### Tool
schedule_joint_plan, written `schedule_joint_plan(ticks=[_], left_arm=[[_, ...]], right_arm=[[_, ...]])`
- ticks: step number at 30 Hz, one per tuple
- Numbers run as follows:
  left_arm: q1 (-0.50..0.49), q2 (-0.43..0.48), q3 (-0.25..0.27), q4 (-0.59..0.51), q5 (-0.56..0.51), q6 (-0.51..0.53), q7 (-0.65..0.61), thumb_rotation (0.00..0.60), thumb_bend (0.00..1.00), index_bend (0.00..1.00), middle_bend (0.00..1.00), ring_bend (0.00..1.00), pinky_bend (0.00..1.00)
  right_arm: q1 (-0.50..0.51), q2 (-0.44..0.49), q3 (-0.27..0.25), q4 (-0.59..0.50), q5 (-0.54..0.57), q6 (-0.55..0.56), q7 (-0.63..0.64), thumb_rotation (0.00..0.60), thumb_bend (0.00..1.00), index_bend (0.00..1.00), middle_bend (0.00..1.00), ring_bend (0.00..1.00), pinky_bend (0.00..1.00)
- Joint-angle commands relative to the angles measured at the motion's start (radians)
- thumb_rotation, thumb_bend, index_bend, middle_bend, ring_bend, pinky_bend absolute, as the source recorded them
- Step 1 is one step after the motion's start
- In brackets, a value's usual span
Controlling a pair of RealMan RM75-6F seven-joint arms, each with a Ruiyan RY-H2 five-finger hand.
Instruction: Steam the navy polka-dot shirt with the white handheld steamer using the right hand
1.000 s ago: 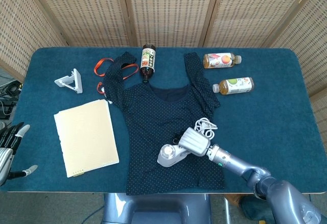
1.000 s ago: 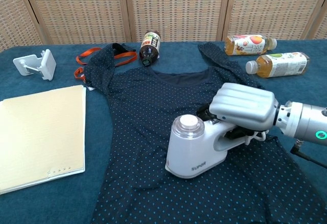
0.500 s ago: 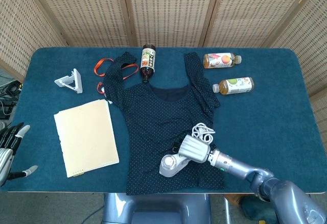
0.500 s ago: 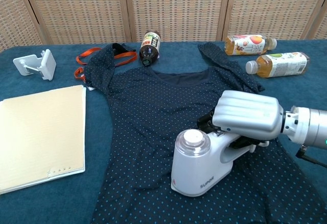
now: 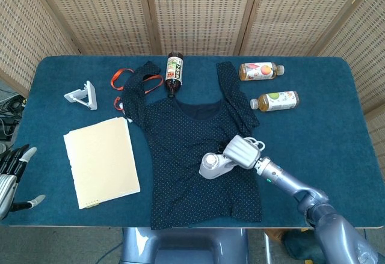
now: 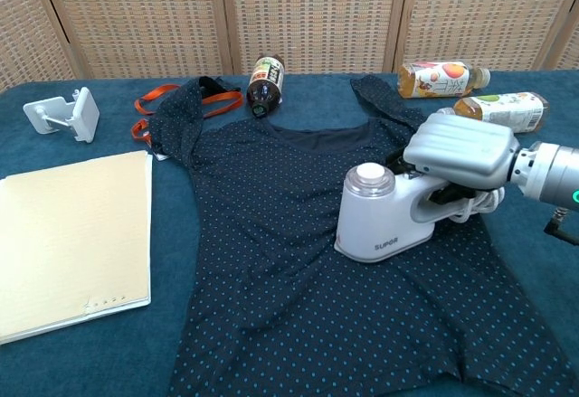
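Note:
The navy polka-dot shirt (image 5: 186,150) (image 6: 271,234) lies flat in the middle of the blue table, neckline toward the far side. My right hand (image 5: 243,151) (image 6: 461,150) grips the handle of the white handheld steamer (image 5: 213,165) (image 6: 375,216), whose base rests on the shirt's right side. Its white cord (image 5: 252,142) is bunched behind the hand. My left hand (image 5: 12,174) hangs off the table's left edge, fingers apart, holding nothing; only the head view shows it.
A cream notebook (image 5: 101,160) (image 6: 68,239) lies left of the shirt. A white stand (image 5: 82,95) and an orange strap (image 5: 123,76) sit at far left. A dark bottle (image 5: 174,70) lies above the collar; two drink bottles (image 5: 261,70) (image 5: 275,100) lie at far right.
My right hand has slid the steamer from the shirt's lower hem area up and to the right, toward the right sleeve. The left hand has not moved.

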Motion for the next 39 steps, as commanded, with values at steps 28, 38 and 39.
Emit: schedule_joint_plan(ticks=[28,38,39], left_arm=[[0.007,0.003,0.006,-0.008,0.024,0.018,0.0,0.6,0.0,0.0,0.0,0.0,0.0],[0.013,0.007,0.009,-0.005,0.033,0.029,-0.011,0.6,0.0,0.0,0.0,0.0,0.0],[0.013,0.007,0.009,-0.005,0.034,0.031,-0.012,0.6,0.0,0.0,0.0,0.0,0.0]], right_arm=[[-0.049,0.07,-0.125,-0.144,-0.143,0.198,-0.022,0.6,1.0,0.61,0.57,0.68,1.0],[-0.039,0.153,0.02,-0.197,-0.011,0.218,-0.004,0.6,1.0,0.61,0.57,0.68,1.0],[-0.038,0.163,0.034,-0.201,0.004,0.212,0.003,0.6,1.0,0.61,0.57,0.68,1.0]])
